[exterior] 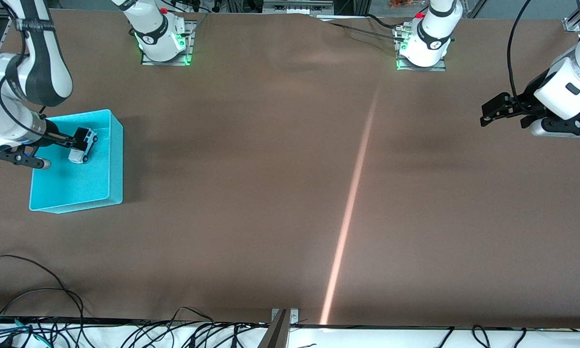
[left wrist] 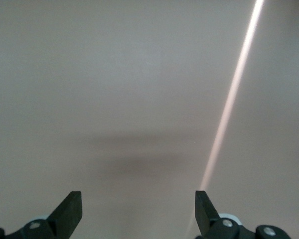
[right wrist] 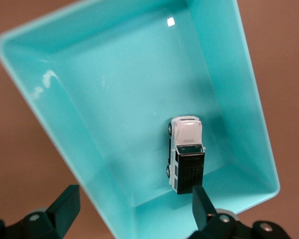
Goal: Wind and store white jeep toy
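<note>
We judge storing done: the jeep (right wrist: 185,152) lies in the bin (right wrist: 50,107) under the spread right end effector (right wrist: 134,206), which should lift clear, while the spread left end effector (left wrist: 138,209) waits over bare surface (exterior: 270,193).

Jeep toy (right wrist: 186,152) in bin (exterior: 115,159), at right arm's table end.

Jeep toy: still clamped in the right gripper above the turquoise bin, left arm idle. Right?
Not clamped. The right wrist view shows the right gripper open, and the white jeep toy lying on the floor of the turquoise bin. The left gripper does wait, open over bare table.
</note>
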You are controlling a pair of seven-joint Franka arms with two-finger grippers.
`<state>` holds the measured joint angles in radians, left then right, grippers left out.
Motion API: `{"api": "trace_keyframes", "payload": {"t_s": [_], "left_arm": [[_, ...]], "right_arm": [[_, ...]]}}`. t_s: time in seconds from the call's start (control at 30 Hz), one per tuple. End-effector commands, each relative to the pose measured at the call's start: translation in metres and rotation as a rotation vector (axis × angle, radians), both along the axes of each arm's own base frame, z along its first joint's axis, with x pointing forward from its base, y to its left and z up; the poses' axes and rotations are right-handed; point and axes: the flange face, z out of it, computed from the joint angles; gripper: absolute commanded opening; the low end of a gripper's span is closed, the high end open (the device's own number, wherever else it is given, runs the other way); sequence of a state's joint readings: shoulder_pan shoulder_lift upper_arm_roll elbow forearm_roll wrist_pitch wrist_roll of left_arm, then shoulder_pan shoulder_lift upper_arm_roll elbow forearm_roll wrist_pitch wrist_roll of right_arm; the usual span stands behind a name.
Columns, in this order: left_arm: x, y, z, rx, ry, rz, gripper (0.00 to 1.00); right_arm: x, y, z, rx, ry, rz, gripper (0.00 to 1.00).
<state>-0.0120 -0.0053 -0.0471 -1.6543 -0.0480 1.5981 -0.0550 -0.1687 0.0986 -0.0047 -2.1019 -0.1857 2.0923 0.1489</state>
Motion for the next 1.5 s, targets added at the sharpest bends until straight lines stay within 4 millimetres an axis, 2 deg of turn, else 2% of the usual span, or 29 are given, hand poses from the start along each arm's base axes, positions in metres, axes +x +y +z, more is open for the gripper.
{"api": "trace_keyframes", "payload": {"t_s": [0.0, 0.17, 0.27, 0.47, 0.6, 0.7, 0.8, 0.87, 1.0, 1.2, 1.33, 1.47], "left_arm": [[0.001, 0.001, 0.003, -0.018, -0.008, -0.005, 1.0], [0.001, 0.001, 0.003, -0.018, -0.008, -0.005, 1.0], [0.002, 0.001, 0.003, -0.018, -0.009, -0.005, 1.0], [0.001, 0.001, 0.003, -0.018, -0.008, -0.005, 1.0], [0.001, 0.001, 0.003, -0.018, -0.008, -0.005, 1.0], [0.001, 0.001, 0.003, -0.018, -0.008, -0.005, 1.0], [0.002, 0.001, 0.003, -0.018, -0.009, -0.005, 1.0], [0.002, 0.001, 0.003, -0.018, -0.009, -0.005, 1.0], [0.002, 0.001, 0.003, -0.018, -0.009, -0.005, 1.0], [0.001, 0.001, 0.003, -0.018, -0.008, -0.005, 1.0], [0.002, 0.001, 0.003, -0.018, -0.009, -0.005, 1.0], [0.002, 0.001, 0.003, -0.018, -0.009, -0.005, 1.0]], "right_arm": [[0.008, 0.038, 0.051, -0.017, -0.067, -0.014, 1.0], [0.019, 0.072, 0.104, 0.076, -0.13, -0.089, 1.0], [0.028, 0.086, 0.144, 0.119, -0.151, -0.088, 1.0], [0.034, 0.091, 0.213, 0.217, -0.203, -0.108, 1.0], [0.029, 0.09, 0.24, 0.214, -0.178, -0.089, 1.0], [0.025, 0.085, 0.259, 0.216, -0.159, -0.006, 1.0], [0.021, 0.069, 0.269, 0.225, -0.135, 0.068, 1.0], [0.018, 0.068, 0.273, 0.228, -0.124, 0.072, 1.0], [0.018, 0.071, 0.275, 0.228, -0.124, 0.088, 1.0], [0.029, 0.075, 0.255, 0.236, -0.085, 0.091, 1.0], [0.033, 0.099, 0.272, 0.219, -0.115, 0.129, 1.0], [0.034, 0.097, 0.266, 0.183, -0.111, 0.103, 1.0]]}}
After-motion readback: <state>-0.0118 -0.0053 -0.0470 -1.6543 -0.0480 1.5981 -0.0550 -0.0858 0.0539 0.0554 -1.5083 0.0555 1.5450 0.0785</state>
